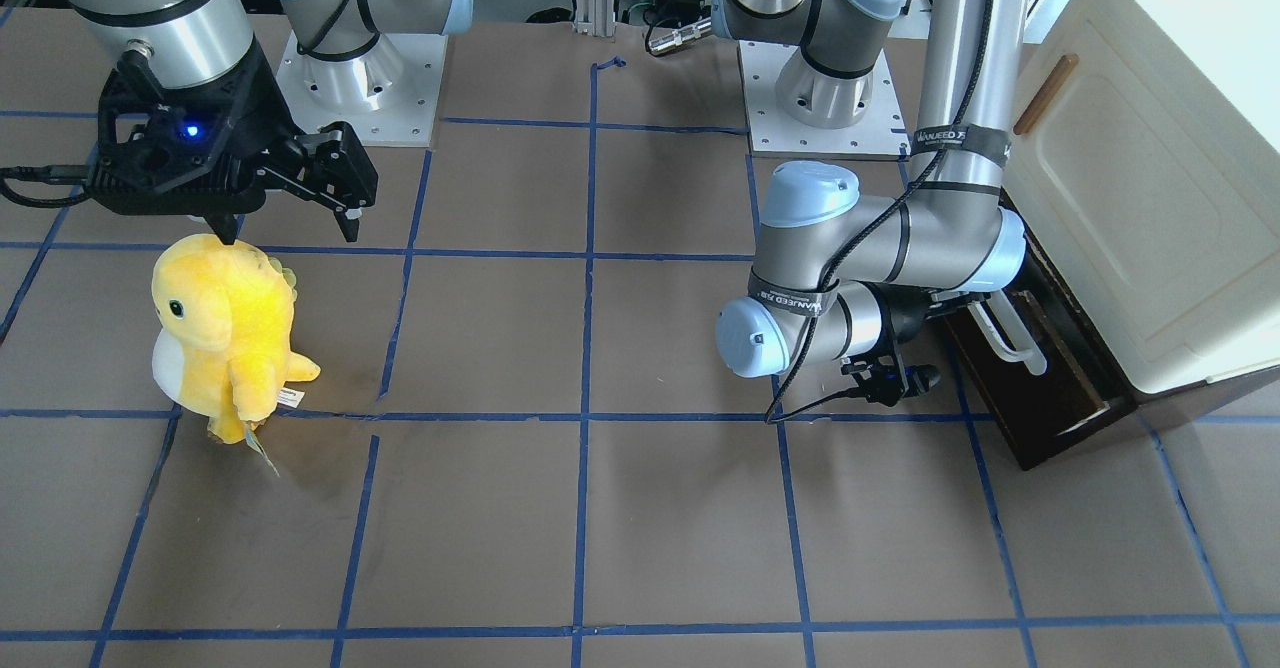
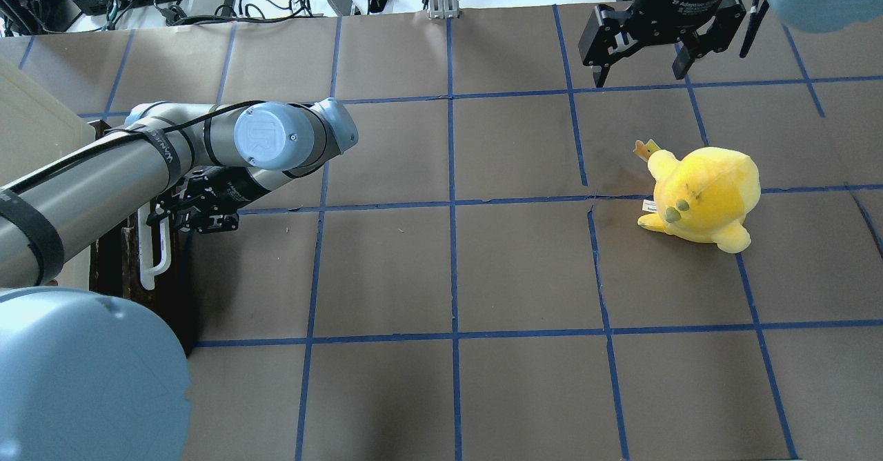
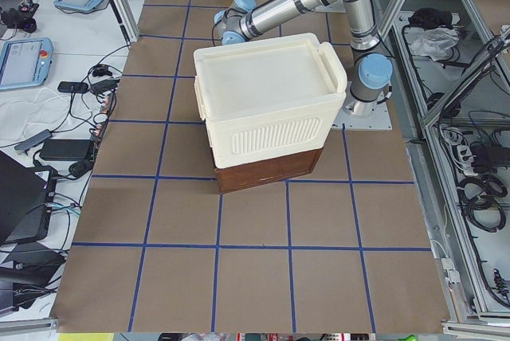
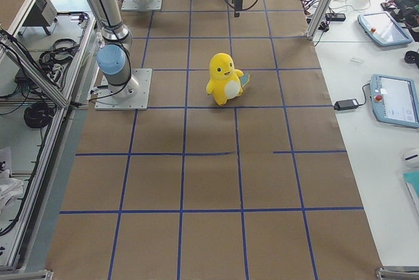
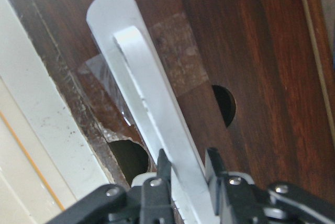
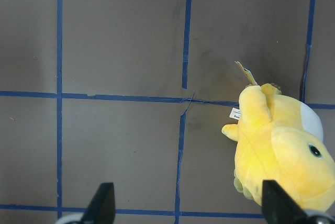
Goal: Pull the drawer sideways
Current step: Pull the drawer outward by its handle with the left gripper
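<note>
The drawer (image 1: pixel 1003 410) has a dark brown wooden front (image 5: pixel 251 51) and sits under a cream cabinet (image 1: pixel 1150 198), apparently a little way out. Its long white loop handle (image 5: pixel 152 103) also shows in the front-facing view (image 1: pixel 1012 340) and the overhead view (image 2: pixel 154 257). My left gripper (image 5: pixel 187 169) is shut on this handle, with a finger (image 5: pixel 163 165) on each side of the bar. My right gripper (image 1: pixel 290 228) is open and empty, far from the drawer, and hangs high above a yellow plush toy.
The yellow plush toy (image 2: pixel 700 195) stands on the brown, blue-taped table (image 1: pixel 600 508), below the right gripper (image 6: pixel 189 208). The cabinet (image 3: pixel 267 102) has a door with a small brown handle (image 1: pixel 1045 95). The arm bases (image 1: pixel 360 78) stand at the table's robot side.
</note>
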`<state>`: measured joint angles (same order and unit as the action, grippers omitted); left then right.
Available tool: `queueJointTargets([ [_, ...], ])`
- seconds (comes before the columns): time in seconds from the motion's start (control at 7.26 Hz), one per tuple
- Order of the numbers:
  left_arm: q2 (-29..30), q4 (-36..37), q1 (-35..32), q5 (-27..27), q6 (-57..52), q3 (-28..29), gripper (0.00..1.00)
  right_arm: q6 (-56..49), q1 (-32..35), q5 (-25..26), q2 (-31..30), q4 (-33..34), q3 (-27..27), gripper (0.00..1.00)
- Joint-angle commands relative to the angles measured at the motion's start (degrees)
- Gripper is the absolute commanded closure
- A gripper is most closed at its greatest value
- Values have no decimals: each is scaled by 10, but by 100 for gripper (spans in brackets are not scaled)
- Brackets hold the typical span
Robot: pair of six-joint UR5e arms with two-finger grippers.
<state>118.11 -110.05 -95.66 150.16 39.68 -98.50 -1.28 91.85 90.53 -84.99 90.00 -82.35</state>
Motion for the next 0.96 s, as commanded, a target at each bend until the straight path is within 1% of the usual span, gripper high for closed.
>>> queueJointTargets([
  [0.0, 0, 0, -1, -3, 0, 1, 84, 0, 0, 0, 0, 0, 0, 0],
  [0.28, 0, 3, -12, -5, -2, 6, 84, 0, 0, 0, 0, 0, 0, 0],
  [0.41, 2, 4, -15, -19, -2, 18, 85, 0, 0, 0, 0, 0, 0, 0],
  [0.83, 2, 4, -18, -26, -2, 21, 85, 0, 0, 0, 0, 0, 0, 0],
])
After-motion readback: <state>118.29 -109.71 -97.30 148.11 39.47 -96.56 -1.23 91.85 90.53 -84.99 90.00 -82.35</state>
